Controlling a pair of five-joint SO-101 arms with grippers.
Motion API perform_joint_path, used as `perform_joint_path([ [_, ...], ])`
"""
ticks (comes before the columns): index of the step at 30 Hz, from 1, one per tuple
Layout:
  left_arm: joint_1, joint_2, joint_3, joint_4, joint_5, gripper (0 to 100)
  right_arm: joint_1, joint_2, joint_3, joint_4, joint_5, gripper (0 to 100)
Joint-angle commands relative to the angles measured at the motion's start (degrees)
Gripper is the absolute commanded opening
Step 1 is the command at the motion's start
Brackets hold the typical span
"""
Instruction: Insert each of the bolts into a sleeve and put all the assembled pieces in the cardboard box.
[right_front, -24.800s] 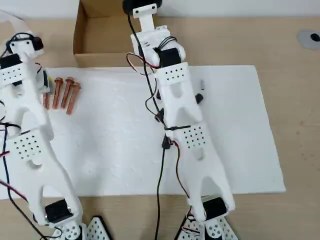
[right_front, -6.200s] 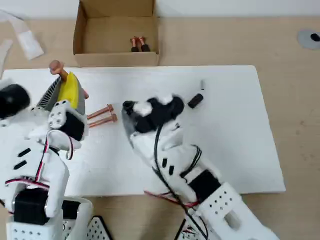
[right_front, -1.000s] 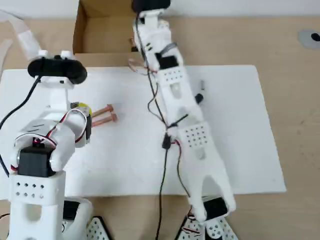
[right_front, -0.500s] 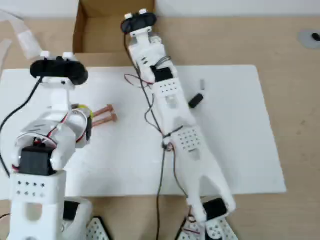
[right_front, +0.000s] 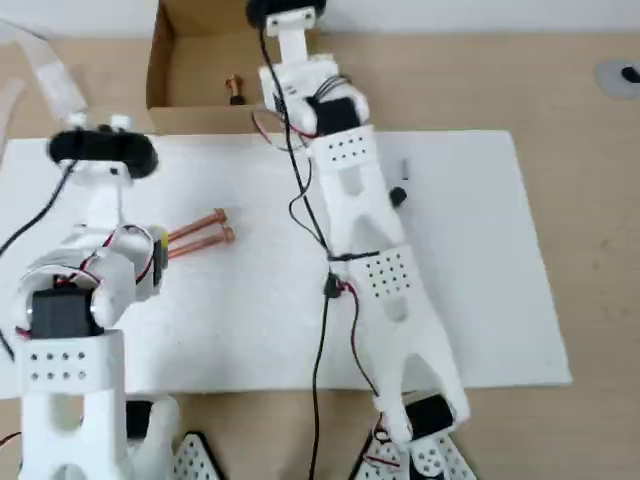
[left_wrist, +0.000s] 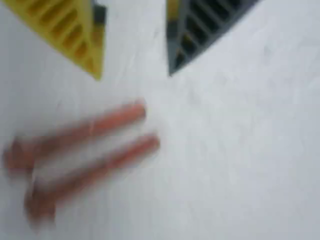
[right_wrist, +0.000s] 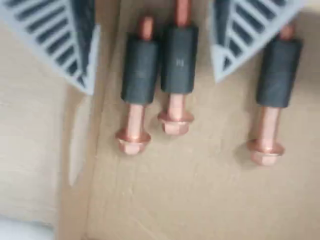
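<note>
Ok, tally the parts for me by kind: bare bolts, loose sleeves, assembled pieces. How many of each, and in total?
Bare bolts on the mat: 2
Loose sleeves on the mat: 1 (the grey item near it is too small to tell)
Assembled pieces in the box: 3
Total: 6

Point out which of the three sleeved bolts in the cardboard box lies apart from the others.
The lone sleeved bolt: bare floor of the cardboard box separates it from the pair, which lie side by side.
</note>
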Motion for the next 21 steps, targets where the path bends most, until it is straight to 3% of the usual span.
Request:
perform_joint_path([
  [1,-1.1,2.9,-0.2,1.9,-5.9,10,-0.7,-10.4,-2.6,13.0,-1.1,18.9],
  [5,-0.6,6.7,-0.3,1.5,-10.1,10,-1.0,-15.5,-2.6,27.5,-1.1,18.9],
  [8,-0.9,9.4,0.3,-3.7,-10.4,10,-0.4,-18.5,-2.6,34.5,-1.2,18.9],
  [13,-0.1,17.1,-0.2,-9.3,-15.4,10,3.5,-22.4,-2.0,34.4,-2.9,18.9],
  [21,0.1,30.5,-0.2,-13.4,-25.0,10,2.2,-34.3,4.7,34.5,-2.9,18.9],
])
